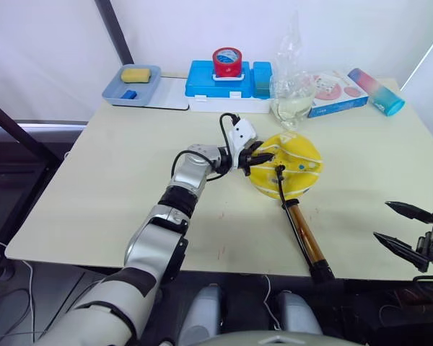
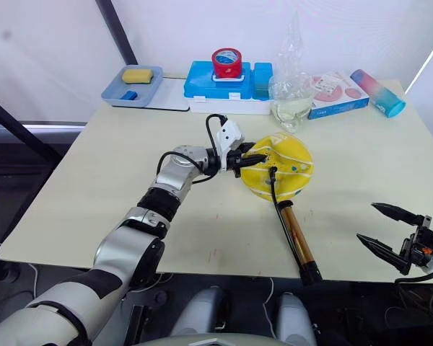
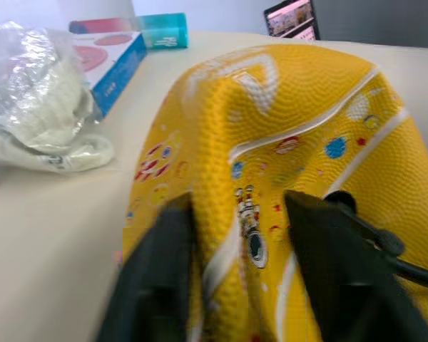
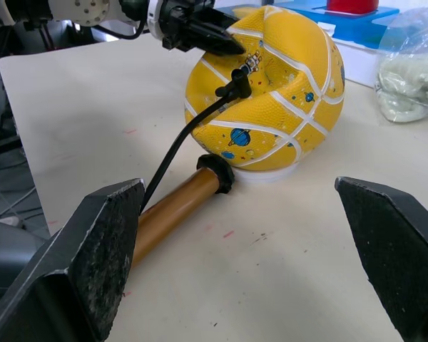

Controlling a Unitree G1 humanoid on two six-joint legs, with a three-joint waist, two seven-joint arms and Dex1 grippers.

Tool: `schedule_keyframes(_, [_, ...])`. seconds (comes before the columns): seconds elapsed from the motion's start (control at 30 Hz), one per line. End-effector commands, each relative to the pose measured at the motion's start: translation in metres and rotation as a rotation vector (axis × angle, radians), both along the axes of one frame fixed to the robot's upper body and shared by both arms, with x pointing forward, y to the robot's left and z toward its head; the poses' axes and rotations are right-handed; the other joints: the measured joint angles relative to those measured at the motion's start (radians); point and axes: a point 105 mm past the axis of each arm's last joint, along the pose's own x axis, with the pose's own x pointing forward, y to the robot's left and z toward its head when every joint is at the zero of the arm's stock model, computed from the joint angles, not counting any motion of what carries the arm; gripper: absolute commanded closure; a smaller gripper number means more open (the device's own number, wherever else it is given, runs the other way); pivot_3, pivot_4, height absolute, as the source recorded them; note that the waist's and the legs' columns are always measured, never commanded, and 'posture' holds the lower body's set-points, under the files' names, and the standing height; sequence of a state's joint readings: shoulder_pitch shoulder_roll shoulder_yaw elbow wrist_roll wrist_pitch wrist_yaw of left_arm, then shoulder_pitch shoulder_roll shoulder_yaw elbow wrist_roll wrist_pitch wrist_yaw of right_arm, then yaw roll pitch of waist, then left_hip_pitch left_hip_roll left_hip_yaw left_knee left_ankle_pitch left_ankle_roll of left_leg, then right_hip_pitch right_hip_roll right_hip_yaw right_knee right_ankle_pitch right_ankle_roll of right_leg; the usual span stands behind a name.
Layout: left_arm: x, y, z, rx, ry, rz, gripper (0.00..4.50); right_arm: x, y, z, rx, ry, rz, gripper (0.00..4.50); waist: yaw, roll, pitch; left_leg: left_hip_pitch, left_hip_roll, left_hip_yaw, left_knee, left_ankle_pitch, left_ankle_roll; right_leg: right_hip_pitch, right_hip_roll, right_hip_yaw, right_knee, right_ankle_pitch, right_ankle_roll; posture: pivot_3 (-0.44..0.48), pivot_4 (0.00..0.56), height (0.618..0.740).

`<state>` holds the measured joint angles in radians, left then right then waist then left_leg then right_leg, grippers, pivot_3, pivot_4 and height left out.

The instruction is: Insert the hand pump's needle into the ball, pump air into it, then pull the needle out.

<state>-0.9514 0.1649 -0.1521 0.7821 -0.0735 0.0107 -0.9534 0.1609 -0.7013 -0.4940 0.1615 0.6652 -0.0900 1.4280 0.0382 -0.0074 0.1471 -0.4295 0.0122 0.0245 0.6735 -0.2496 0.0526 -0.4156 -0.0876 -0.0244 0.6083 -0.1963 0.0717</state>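
**On the counter: ball steadied, pump lying idle**

At the left of the scene, the left gripper (image 1: 258, 154) reaches across the counter (image 1: 115, 187) and pinches a raised fold of the ball (image 1: 296, 162), one black finger on each side of the ridge, as the left wrist view shows. The yellow ball sits near the counter's middle, dented and saggy on top, resting on what looks like a small white ring. Just beside those fingers, the needle (image 4: 237, 80) and its black fitting meet the ball's skin; whether the tip is already fully seated in the valve is too small to tell.

From that fitting the thin black hose drops down the ball's near face to the hand pump (image 1: 306, 241). Its amber tube lies flat, long axis running from the ball towards the counter's near edge, slanting slightly rightward; the hose end points at the robot, the other end points at the ball.

Further right, the right gripper (image 1: 400, 227) hovers near the counter's front edge, fingers spread wide, holding nothing, well apart from the pump.

My reading: insertion is at or near completion, and pumping has not begun. Next, the left gripper would open and draw back from the ball while the right one stays where it is
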Motion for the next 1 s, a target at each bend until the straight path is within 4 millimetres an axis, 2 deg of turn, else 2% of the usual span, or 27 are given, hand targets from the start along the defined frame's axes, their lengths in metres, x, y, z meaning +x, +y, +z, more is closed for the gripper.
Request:
schedule_keyframes(0.03, [-0.005, 0.005, 0.040, -0.098, -0.087, -0.031, 0.40, -0.001, -0.002, 0.010, -0.007, -0.055, -0.011, 0.00, -0.001, 0.000, 0.001, 0.000, 0.000, 0.002, 0.000, 0.000, 0.000, -0.001, 0.000, 0.003, 0.001, 0.000, 0.000, 0.000, 0.150, 0.739])
schedule_keyframes(0.07, [-0.007, 0.008, 0.046, -0.116, -0.095, -0.034, 0.10, 0.000, -0.002, 0.010, -0.007, -0.056, -0.011, 0.00, -0.002, 0.000, 0.001, 0.001, 0.000, 0.004, 0.000, 0.000, 0.000, -0.002, 0.000, 0.006, 0.001, 0.000, 0.001, 0.000, 0.150, 0.739])
schedule_keyframes(0.2, [-0.016, 0.023, 0.063, -0.167, -0.113, -0.037, 0.10, 0.000, -0.003, 0.009, -0.004, -0.056, -0.013, 0.00, -0.011, -0.001, 0.002, 0.009, -0.001, 0.012, 0.000, -0.003, 0.005, -0.002, 0.001, 0.019, 0.001, 0.002, 0.003, 0.000, 0.150, 0.739])
schedule_keyframes(0.27, [-0.022, 0.031, 0.066, -0.172, -0.109, -0.037, 0.10, 0.000, -0.003, 0.008, -0.003, -0.055, -0.014, 0.00, -0.019, -0.002, 0.002, 0.013, -0.002, 0.018, 0.000, -0.005, 0.007, -0.002, 0.001, 0.027, 0.001, 0.003, 0.005, 0.000, 0.150, 0.739])
schedule_keyframes(0.37, [-0.033, 0.054, 0.059, -0.158, -0.097, -0.005, 0.10, -0.001, -0.005, 0.007, -0.004, -0.044, -0.014, 0.00, -0.031, -0.003, 0.003, 0.016, -0.002, 0.025, 0.000, -0.006, 0.010, -0.002, 0.002, 0.036, 0.001, 0.004, 0.006, 0.000, 0.150, 0.739])
schedule_keyframes(0.5, [-0.050, 0.086, 0.046, -0.144, -0.057, 0.031, 0.10, 0.002, -0.010, 0.009, -0.017, -0.046, -0.021, 0.00, -0.046, -0.004, 0.004, 0.018, -0.003, 0.027, 0.000, -0.007, 0.010, -0.005, 0.003, 0.047, 0.002, 0.005, 0.008, 0.000, 0.150, 0.739])
schedule_keyframes(0.6, [-0.069, 0.119, 0.021, -0.098, 0.001, 0.068, 0.10, 0.005, -0.014, 0.007, -0.031, -0.035, -0.027, 0.00, -0.050, -0.004, 0.004, 0.019, -0.002, 0.028, 0.000, -0.007, 0.011, -0.004, 0.002, 0.048, 0.002, 0.006, 0.008, 0.000, 0.150, 0.739])
schedule_keyframes(0.7, [-0.085, 0.142, 0.004, -0.073, 0.051, 0.109, 0.10, 0.007, -0.016, 0.004, -0.043, -0.024, -0.040, 0.00, -0.052, -0.005, 0.004, 0.021, -0.001, 0.029, -0.001, -0.007, 0.011, -0.003, 0.002, 0.048, 0.002, 0.006, 0.008, 0.000, 0.150, 0.739])
schedule_keyframes(0.83, [-0.108, 0.166, -0.019, -0.039, 0.096, 0.152, 0.10, 0.008, -0.020, 0.000, -0.061, -0.014, -0.073, 0.00, -0.040, -0.005, 0.005, 0.020, -0.001, 0.024, 0.000, -0.007, 0.011, -0.001, 0.001, 0.043, 0.002, 0.006, 0.007, 0.000, 0.150, 0.739])
schedule_keyframes(1.0, [-0.135, 0.187, -0.036, -0.037, 0.142, 0.186, 0.10, 0.005, -0.023, -0.005, -0.074, -0.005, -0.101, 0.00, -0.036, -0.005, 0.004, 0.020, 0.000, 0.023, -0.001, -0.007, 0.011, -0.001, 0.000, 0.041, 0.002, 0.006, 0.007, 0.000, 0.150, 0.739])
